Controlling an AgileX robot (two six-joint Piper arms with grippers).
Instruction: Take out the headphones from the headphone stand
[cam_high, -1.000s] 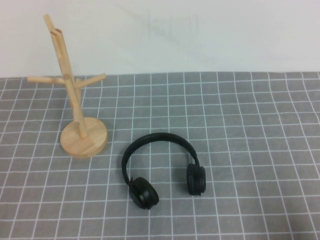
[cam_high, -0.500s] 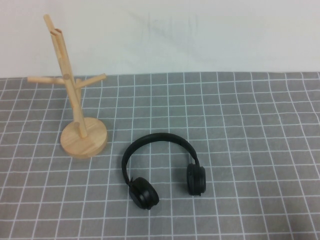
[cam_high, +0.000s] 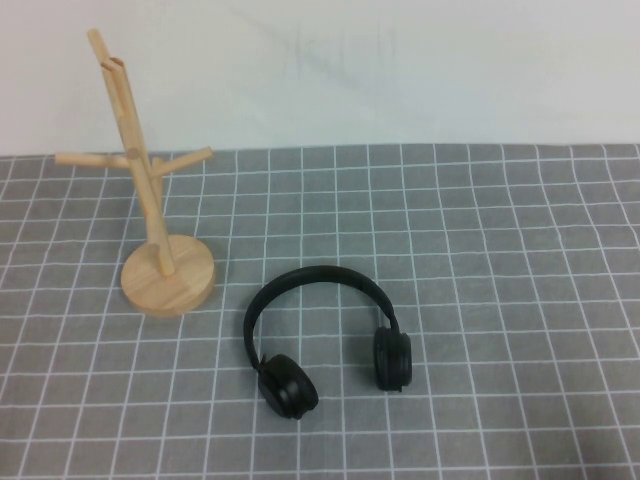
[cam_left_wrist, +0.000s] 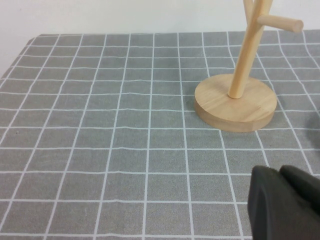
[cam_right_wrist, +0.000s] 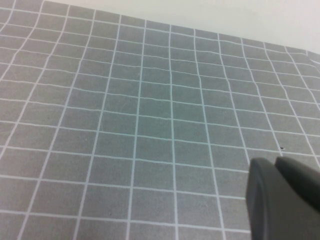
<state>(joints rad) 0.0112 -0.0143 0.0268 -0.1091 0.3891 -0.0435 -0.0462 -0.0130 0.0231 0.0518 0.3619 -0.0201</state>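
The black headphones (cam_high: 288, 386) lie flat on the grey checked cloth near the middle of the table, ear cups toward me, headband (cam_high: 318, 271) arched away. The wooden headphone stand (cam_high: 141, 182) stands empty at the back left, to the left of the headphones and apart from them. Its round base also shows in the left wrist view (cam_left_wrist: 235, 102). Neither arm shows in the high view. My left gripper (cam_left_wrist: 277, 172) hovers over bare cloth short of the stand's base, fingers together and empty. My right gripper (cam_right_wrist: 274, 164) is over bare cloth, fingers together and empty.
The grey cloth with white grid lines (cam_high: 500, 260) covers the table. A white wall (cam_high: 400, 70) runs behind its far edge. The cloth's left edge shows in the left wrist view (cam_left_wrist: 20, 47).
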